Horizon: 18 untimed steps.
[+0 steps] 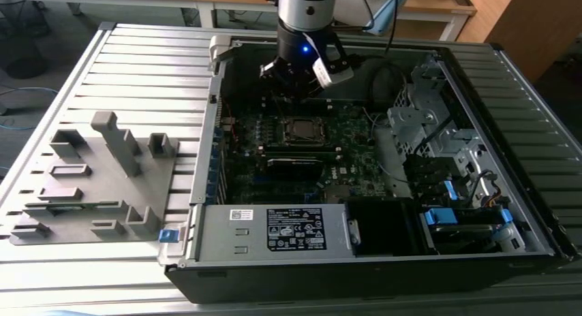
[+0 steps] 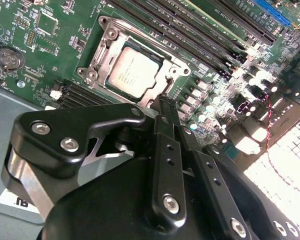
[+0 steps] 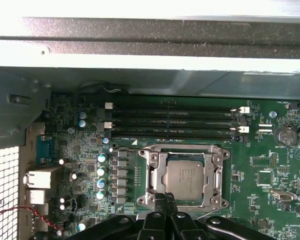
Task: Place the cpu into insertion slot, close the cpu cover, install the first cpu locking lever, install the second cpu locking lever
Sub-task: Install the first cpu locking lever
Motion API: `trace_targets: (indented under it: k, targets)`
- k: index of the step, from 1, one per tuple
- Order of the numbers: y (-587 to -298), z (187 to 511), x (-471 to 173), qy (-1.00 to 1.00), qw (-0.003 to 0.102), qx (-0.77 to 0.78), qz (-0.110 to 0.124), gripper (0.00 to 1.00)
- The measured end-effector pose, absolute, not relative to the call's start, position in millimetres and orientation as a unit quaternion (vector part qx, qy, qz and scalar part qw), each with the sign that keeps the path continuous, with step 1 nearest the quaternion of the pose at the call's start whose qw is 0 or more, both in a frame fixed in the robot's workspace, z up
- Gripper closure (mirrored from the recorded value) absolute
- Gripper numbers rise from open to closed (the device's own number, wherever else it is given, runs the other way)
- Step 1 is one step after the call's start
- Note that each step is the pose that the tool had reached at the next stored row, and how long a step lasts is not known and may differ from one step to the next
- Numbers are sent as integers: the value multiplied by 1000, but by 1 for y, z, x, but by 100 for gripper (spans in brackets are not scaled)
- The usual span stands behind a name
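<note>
The cpu (image 3: 186, 179) lies flat in its socket on the green motherboard, its silver-grey top showing; it also appears in the second wrist view (image 2: 131, 74) and the exterior view (image 1: 300, 129). The cpu cover (image 3: 155, 176), a silvery frame, lies down around the chip, and its frame (image 2: 101, 56) shows the same way in the second wrist view. My gripper (image 3: 165, 198) hovers just beside the socket's edge with its black fingers (image 2: 166, 131) pressed together and nothing between them. In the exterior view the gripper (image 1: 293, 91) hangs above the board just behind the socket. I cannot make out how the locking levers stand.
The motherboard sits inside an open computer case (image 1: 215, 64) on a slatted metal table. Black memory slots (image 3: 172, 117) run close to the socket. A power supply (image 1: 272, 231) and drive bays (image 1: 437, 139) crowd the case's sides. A grey fixture block (image 1: 91, 180) stands at the exterior view's left.
</note>
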State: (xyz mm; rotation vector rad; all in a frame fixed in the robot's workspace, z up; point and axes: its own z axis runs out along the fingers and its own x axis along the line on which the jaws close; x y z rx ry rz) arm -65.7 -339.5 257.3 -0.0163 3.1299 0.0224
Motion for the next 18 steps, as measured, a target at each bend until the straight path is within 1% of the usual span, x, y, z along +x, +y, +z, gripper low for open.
trace_targets:
  k: [18]
  targets:
    - [-339,257,-70,1000,6,-5,7,89]
